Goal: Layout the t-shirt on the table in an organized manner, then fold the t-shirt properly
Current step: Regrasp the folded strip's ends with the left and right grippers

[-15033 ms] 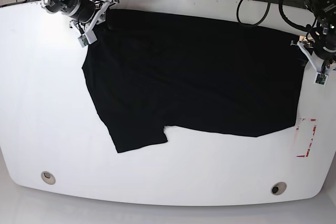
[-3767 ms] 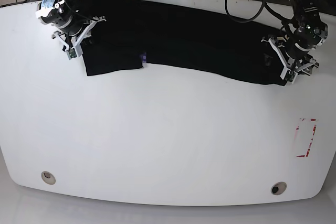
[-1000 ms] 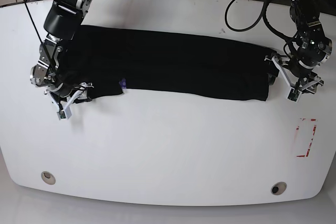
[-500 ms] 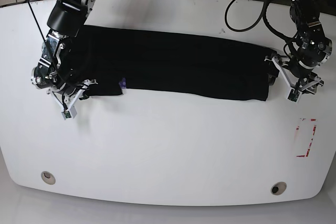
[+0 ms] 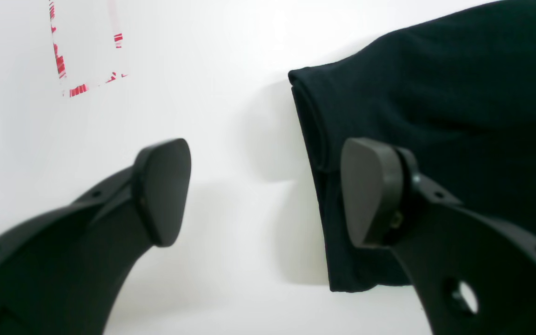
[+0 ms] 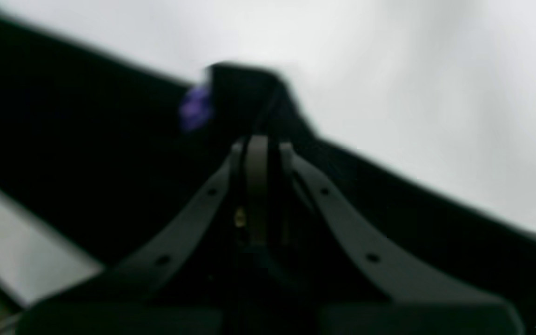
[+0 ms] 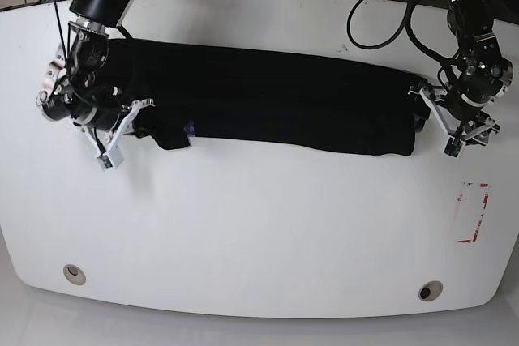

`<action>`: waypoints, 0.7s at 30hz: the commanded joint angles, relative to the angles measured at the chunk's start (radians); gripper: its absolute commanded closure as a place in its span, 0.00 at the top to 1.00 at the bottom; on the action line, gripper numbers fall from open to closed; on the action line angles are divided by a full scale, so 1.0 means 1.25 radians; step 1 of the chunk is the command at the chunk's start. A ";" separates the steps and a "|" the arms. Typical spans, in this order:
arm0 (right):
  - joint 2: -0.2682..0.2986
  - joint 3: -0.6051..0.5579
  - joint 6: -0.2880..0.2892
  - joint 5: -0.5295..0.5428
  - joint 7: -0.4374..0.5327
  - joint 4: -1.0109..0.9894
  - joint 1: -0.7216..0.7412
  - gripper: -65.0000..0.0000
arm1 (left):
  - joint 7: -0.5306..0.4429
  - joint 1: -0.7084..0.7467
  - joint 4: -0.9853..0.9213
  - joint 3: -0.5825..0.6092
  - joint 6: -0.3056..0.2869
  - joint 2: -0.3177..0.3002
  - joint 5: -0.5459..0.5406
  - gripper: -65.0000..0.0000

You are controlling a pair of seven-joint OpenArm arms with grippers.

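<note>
The black t-shirt (image 7: 276,103) lies folded into a long band across the far half of the white table (image 7: 259,224). At its left end my right gripper (image 7: 139,123) is shut on the cloth. The blurred right wrist view shows the closed right gripper (image 6: 256,153) pinching black fabric of the t-shirt (image 6: 86,153) beside a purple speck of print (image 6: 196,109). My left gripper (image 7: 438,129) stands open at the band's right end. In the left wrist view the left gripper (image 5: 265,193) has one finger over the t-shirt (image 5: 435,116) and the other over bare table (image 5: 231,56).
A red-and-white tape mark (image 7: 473,212) sits near the right edge, also in the left wrist view as the tape mark (image 5: 86,46). Two grommet holes (image 7: 75,274) (image 7: 431,290) lie near the front edge. Cables (image 7: 381,6) hang behind the table.
My right gripper shifted toward the front of the table and then closed on the shirt's left end. The left arm has also moved.
</note>
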 commanded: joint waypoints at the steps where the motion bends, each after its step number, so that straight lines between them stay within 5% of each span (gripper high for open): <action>1: 0.027 -0.016 0.001 0.086 -0.008 0.020 -0.013 0.00 | -0.015 -0.011 0.012 0.000 0.003 -0.009 -0.006 0.72; 9: 0.098 -0.160 0.001 0.294 -0.009 0.021 -0.091 0.00 | -0.015 -0.011 0.012 0.001 0.003 -0.009 -0.006 0.72; 21: 0.105 -0.194 0.001 0.314 -0.012 0.058 -0.170 0.06 | -0.015 -0.009 0.012 0.001 0.003 -0.009 -0.006 0.72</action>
